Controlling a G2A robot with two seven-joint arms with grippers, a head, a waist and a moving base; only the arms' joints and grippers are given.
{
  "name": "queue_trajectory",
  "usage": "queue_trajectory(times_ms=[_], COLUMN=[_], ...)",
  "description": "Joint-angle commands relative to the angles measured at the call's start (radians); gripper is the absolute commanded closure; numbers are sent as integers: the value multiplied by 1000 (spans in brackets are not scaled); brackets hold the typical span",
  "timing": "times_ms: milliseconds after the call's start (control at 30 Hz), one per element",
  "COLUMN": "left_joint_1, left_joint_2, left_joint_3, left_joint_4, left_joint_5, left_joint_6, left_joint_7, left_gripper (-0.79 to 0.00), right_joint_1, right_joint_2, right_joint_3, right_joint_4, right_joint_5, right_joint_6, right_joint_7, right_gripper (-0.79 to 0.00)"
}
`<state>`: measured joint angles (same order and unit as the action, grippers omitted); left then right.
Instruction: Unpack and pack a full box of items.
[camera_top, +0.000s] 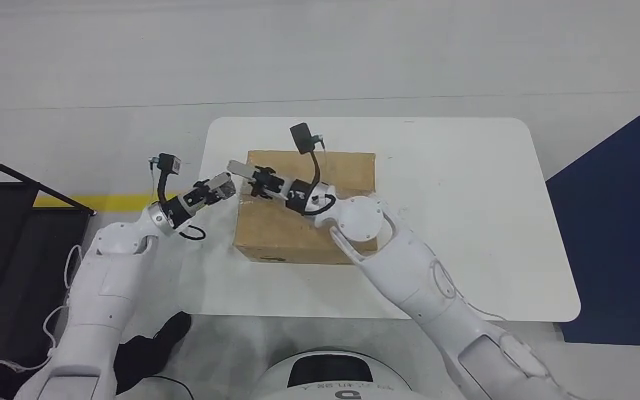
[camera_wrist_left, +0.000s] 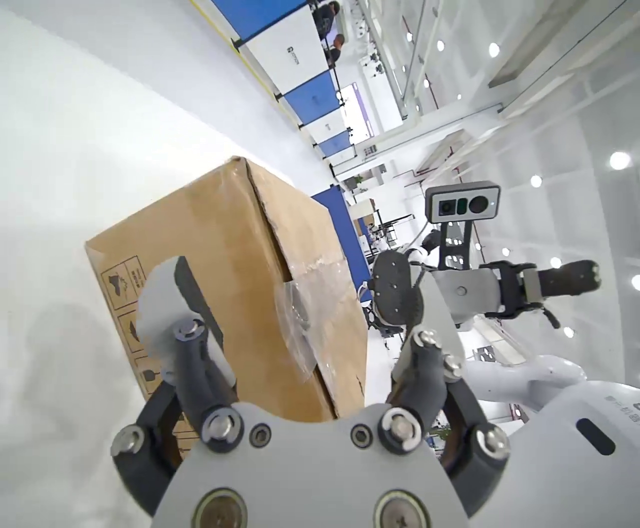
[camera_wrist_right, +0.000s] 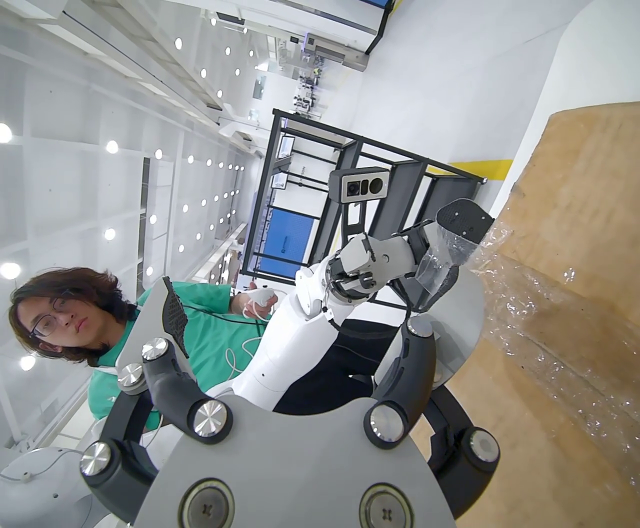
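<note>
Left pincer (camera_wrist_left: 277, 285) seemingly straddles cardboard box's (camera_wrist_left: 200, 225) crinkled tape (camera_wrist_left: 307, 310).

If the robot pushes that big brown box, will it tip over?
It would probably slide, not tip: the box is wide and sits flat on the smooth table. It may feel heavy, since the task calls it full. Its clear tape looks crinkly, so likely floppy.

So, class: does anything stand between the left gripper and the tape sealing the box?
Nothing visible does: the left gripper is open at the cardboard box's edge, with the clear tape's loose end between its fingers.
</note>
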<state>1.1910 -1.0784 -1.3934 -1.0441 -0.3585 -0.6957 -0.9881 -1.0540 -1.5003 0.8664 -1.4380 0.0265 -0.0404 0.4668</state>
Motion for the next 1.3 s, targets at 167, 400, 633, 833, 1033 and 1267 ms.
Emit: queue_trajectory(times_ms=[167, 400, 633, 833, 1033, 1267], left_joint_1=[-23, -23, -12, 17, 38, 43], left_joint_2=[0, 1, 7, 18, 30, 37], left_joint_3=[19, 36, 25, -1, -37, -46], left_joint_4=[45, 45, 32, -6, -14, -24], left_joint_5=[-12, -35, -84, -84, -71, -26], left_joint_6=[2, 1, -5, -2, 9, 28], left_joint_7=[-40, -74, -113, -123, -97, -64], left_gripper=[0, 0, 0, 0, 0, 0], right_joint_1=[-12, -12, -3, 14, 30, 43], right_joint_2=[2, 1, -2, -6, -11, -15], right_joint_3=[8, 10, 8, 1, -2, -6], right_joint_4=[-9, -9, -2, 14, 28, 42], right_joint_5=[-5, -5, -2, 6, 14, 17], right_joint_6=[-1, 3, 7, 11, 12, 13], right_joint_7=[1, 5, 9, 17, 19, 22], right_gripper=[-785, -785, -785, -785, -785, -785])
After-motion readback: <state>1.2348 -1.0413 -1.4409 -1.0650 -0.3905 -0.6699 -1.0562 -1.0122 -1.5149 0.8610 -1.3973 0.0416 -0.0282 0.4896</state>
